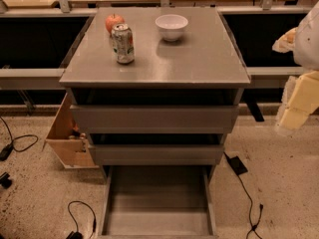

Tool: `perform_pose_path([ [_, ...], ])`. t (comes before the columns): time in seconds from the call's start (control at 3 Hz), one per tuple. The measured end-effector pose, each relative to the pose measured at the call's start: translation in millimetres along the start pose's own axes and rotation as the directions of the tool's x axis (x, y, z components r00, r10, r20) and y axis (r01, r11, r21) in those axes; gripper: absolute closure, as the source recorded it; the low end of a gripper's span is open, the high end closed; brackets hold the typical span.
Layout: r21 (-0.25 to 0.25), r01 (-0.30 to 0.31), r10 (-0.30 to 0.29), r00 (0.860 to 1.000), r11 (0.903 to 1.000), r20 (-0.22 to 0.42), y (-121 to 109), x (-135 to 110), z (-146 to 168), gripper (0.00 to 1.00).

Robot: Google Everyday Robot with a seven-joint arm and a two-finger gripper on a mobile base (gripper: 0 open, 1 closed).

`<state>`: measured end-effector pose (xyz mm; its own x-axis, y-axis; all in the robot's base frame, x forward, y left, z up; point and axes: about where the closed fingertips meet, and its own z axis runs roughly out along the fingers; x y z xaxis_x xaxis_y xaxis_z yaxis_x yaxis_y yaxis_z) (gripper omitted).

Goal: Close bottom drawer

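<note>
The grey cabinet [154, 59] stands in the middle of the camera view. Its bottom drawer [157, 203] is pulled far out toward me, and its bare grey inside shows down to the lower edge of the view. Its front panel is cut off by that edge. The two drawers above, the middle drawer [155, 154] and the top drawer [154, 118], stick out only a little. My gripper [293, 117], cream-coloured on a white arm, hangs at the far right, level with the top drawer. It is well apart from the cabinet and well above the bottom drawer.
On the cabinet top stand a red apple [114, 22], a drink can [122, 44] and a white bowl [171, 27]. A tan wooden box [67, 133] leans against the cabinet's left side. Cables [82, 215] and a black adapter [236, 165] lie on the speckled floor.
</note>
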<state>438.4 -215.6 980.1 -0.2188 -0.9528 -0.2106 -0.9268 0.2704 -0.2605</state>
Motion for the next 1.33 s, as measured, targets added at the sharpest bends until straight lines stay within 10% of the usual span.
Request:
perform_pose_path([
  [0.67, -0.006, -0.013, 0.013, 1.000, 0.9999, 0.007, 8, 5, 17, 0.00],
  [1.33, -0.026, -0.106, 0.107, 0.994, 0.9940, 0.024, 61, 43, 112, 0.00],
])
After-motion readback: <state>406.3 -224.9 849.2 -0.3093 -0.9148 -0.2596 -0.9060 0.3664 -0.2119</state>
